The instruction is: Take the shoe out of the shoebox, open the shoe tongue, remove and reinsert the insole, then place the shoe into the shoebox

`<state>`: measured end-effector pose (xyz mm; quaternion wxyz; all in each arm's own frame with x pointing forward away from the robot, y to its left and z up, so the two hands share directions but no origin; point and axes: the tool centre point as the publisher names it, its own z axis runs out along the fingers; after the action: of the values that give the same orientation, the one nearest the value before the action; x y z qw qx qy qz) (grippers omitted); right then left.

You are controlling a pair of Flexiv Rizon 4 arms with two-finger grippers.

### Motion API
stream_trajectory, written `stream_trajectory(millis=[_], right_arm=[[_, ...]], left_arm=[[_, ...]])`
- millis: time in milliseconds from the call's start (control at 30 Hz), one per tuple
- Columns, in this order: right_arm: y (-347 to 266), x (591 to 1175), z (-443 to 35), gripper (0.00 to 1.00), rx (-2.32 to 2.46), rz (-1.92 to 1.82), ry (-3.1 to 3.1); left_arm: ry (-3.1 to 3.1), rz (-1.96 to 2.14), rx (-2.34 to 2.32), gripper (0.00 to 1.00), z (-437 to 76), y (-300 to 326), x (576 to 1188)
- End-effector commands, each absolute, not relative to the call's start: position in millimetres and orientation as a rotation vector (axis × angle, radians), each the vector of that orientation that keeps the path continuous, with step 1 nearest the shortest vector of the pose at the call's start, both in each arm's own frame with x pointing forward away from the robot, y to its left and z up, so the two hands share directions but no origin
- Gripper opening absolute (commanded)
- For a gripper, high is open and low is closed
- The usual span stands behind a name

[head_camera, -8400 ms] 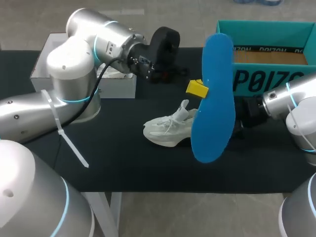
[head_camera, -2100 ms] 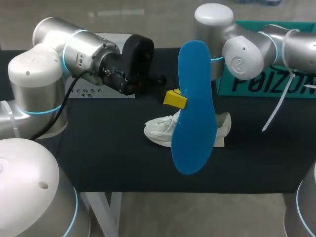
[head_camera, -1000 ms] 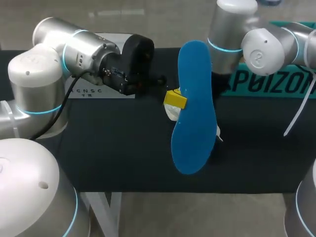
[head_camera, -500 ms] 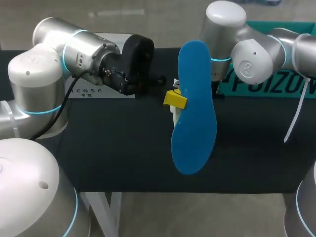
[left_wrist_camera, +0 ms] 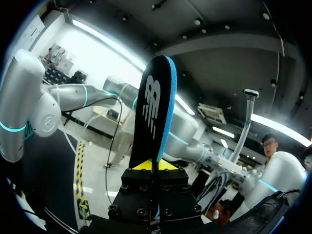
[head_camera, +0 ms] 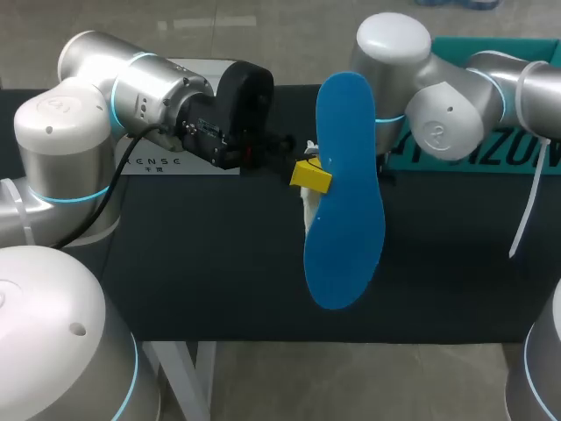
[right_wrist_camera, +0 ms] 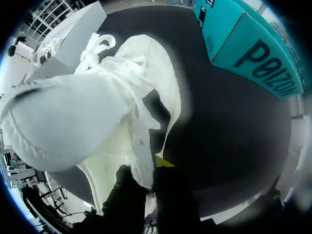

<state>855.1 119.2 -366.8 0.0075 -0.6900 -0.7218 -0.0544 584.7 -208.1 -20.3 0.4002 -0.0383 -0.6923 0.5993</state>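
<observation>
My left gripper point(head_camera: 308, 174) is shut on the blue insole point(head_camera: 346, 193) and holds it upright above the middle of the table. In the left wrist view its yellow tips point(left_wrist_camera: 156, 165) pinch the insole point(left_wrist_camera: 153, 107), whose black underside faces the camera. My right arm point(head_camera: 443, 110) reaches in behind the insole, so its gripper is hidden in the head view. Only a sliver of the white shoe point(head_camera: 306, 207) shows there. In the right wrist view the right gripper point(right_wrist_camera: 152, 169) is shut on the shoe's point(right_wrist_camera: 87, 112) thin upper fabric, and the shoe rests on the table.
The teal shoebox point(head_camera: 504, 53) stands at the back right, partly behind my right arm, and shows beyond the shoe as the teal shoebox point(right_wrist_camera: 243, 44). A white box point(head_camera: 180, 162) sits at the back left. The black table point(head_camera: 219, 263) lies below.
My right arm has swung further left behind the insole, covering more of the shoebox; the shoe's heel has gone behind the insole. The left arm and insole have moved left.
</observation>
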Motion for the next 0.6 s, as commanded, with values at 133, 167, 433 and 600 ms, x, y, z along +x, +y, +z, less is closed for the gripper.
stream_trajectory(millis=[133, 167, 433, 600], right_arm=[[117.5, 860.5, -356.1, 0.00, -2.127, -0.109, -2.291], [116.9, 861.3, -358.1, 0.00, -2.127, -0.107, -2.291], [110.3, 862.5, -371.4, 0.00, -2.134, -0.109, -2.267], [104.5, 865.0, -386.1, 0.00, -2.126, -0.085, -2.240]], left_arm=[[-1.750, 1.518, -0.096, 0.00, -21.1, -208.6, 584.3], [-1.750, 1.518, -0.096, 0.00, -21.1, -208.6, 584.3], [-1.750, 1.518, -0.096, 0.00, -21.1, -208.6, 584.3], [-1.750, 1.518, -0.096, 0.00, -21.1, -208.6, 584.3]])
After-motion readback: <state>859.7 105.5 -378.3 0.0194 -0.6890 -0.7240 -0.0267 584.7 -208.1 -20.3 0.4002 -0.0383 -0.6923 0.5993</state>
